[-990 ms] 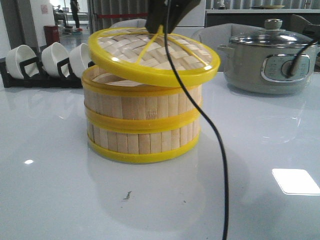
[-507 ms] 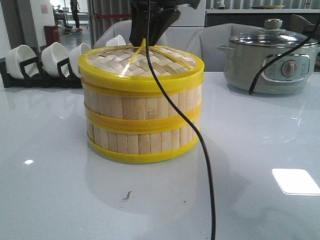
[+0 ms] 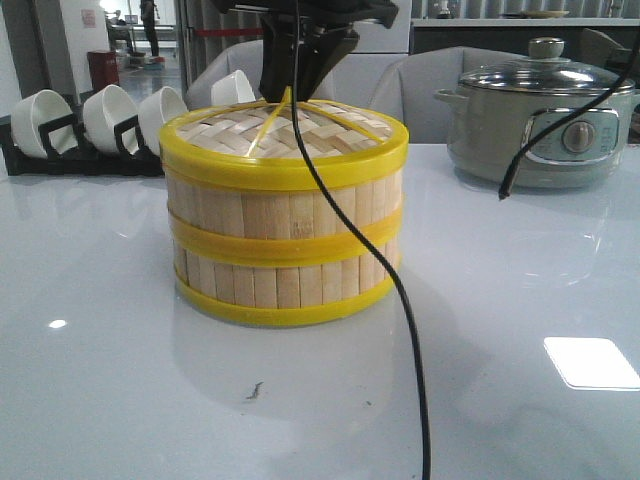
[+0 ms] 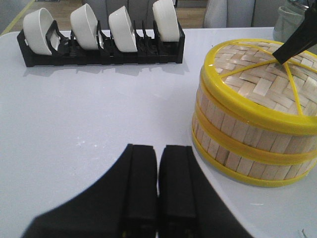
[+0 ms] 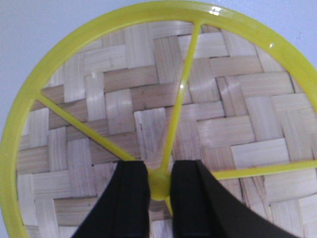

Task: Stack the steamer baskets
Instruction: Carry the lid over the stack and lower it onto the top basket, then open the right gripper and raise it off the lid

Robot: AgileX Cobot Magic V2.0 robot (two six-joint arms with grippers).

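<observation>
So the two steamer baskets point(image 3: 285, 245) are sitting stacked one on the other, roughly mid-table on the glossy white table point(image 3: 120, 380), and the woven bamboo lid point(image 3: 285, 145) with its yellow rim is seated flat on the upper one, lined up with the walls all the way round as far as I can see. The right gripper point(image 5: 159, 186) is straight above it, its two black fingers point(image 5: 132, 198) squeezed in on the little yellow knob point(image 5: 159, 184) at the hub where the lid's yellow spokes meet, so it's pinching that knob. In the front view you only get the dark body of that arm poking down onto the lid's middle, with a black cable point(image 3: 400, 300) dangling in front of the baskets and down over the table. The left gripper point(image 4: 158, 198) is held up and back, away from the stack, with its fingers pressed together and nothing between them. Behind the stack on the left side there's a black rack point(image 4: 99, 49) with four white bowls point(image 4: 121, 27) standing on edge in it. Off to the right, well apart from the baskets, is a grey-green electric pot point(image 3: 545, 125) with a glass lid on top.
</observation>
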